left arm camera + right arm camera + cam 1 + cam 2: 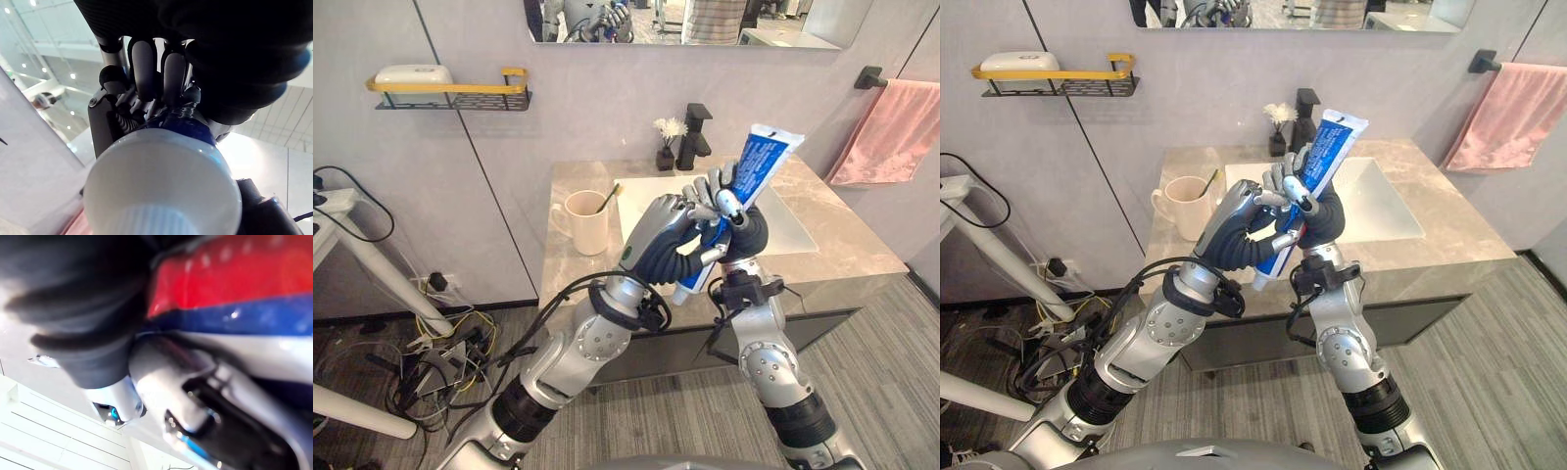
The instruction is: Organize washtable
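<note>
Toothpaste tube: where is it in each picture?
Left eye view: tube right of centre, slanting up.
Right eye view: centre, same slant.
Left wrist view: its white cap, close to the camera.
Right wrist view: its red, blue and white side, close up.
Shared landmark: mug, left of it in both eye views.

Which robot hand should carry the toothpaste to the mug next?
Probably left. The left robot hand and right robot hand both grip the blue-and-white toothpaste tube; the cream mug stands leftward.
</note>
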